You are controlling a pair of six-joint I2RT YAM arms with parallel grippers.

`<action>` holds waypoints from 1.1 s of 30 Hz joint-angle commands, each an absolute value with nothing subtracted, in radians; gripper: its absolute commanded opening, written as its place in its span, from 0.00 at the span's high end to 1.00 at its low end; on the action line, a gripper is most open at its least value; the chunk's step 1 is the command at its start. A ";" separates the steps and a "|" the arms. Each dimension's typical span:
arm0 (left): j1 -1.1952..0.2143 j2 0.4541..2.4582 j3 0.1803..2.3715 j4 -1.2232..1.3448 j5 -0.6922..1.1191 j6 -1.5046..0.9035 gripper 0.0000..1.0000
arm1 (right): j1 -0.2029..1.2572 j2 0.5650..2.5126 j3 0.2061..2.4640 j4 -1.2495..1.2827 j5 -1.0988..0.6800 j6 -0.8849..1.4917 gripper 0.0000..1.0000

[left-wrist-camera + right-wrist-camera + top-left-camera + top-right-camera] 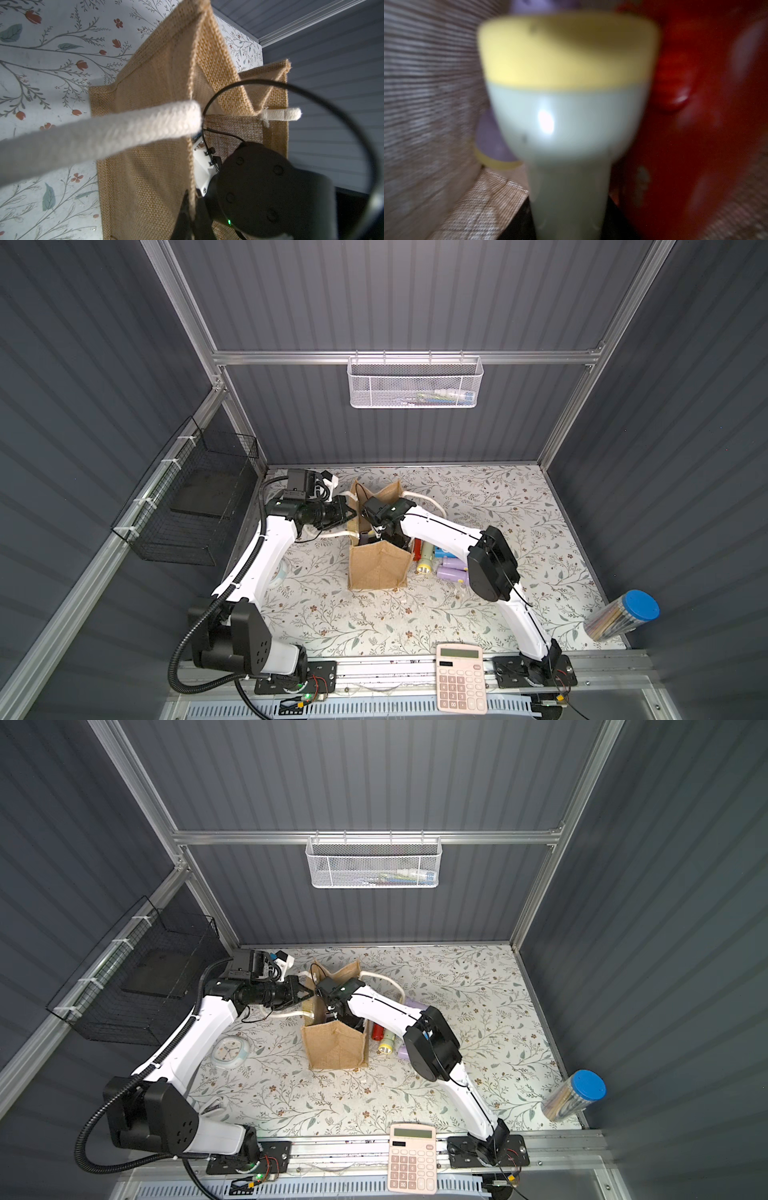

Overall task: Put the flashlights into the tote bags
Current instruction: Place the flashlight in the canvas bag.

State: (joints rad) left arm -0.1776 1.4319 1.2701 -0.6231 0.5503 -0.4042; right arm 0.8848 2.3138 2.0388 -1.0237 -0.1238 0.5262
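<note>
A pale green flashlight (566, 124) with a yellow head is seen very close and blurred. A red flashlight (706, 104) lies just beside it, and a lilac flashlight (492, 143) is partly hidden behind. All are enclosed by the woven tote bag (425, 104).

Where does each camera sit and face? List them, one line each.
Top views: overhead, looking down on the table; left arm and right arm show.
Left wrist: beside the tote bag, facing its side; left gripper pinches its rim.
Right wrist: inside the bag, facing a pale green flashlight; no robot part clear.
Shared: the bag, in all four.
</note>
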 commanded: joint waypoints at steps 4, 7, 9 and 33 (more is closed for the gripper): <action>-0.179 1.432 1.282 -0.641 0.529 -0.402 1.00 | 0.883 2.316 2.028 -1.059 -0.112 0.496 0.47; -0.177 1.431 1.287 -0.651 0.512 -0.402 1.00 | 0.883 2.291 2.035 -1.042 -0.132 0.478 0.41; -0.177 1.431 1.294 -0.662 0.496 -0.396 1.00 | 0.883 2.272 2.039 -1.044 -0.144 0.462 0.35; -0.173 1.442 1.313 -0.676 0.452 -0.402 1.00 | 0.854 1.940 1.950 -0.914 -0.266 0.349 0.27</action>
State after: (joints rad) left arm -0.1768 1.4338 1.2781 -0.6506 0.4660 -0.4042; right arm 0.8608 1.9560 1.9739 -0.8921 -0.2634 0.3641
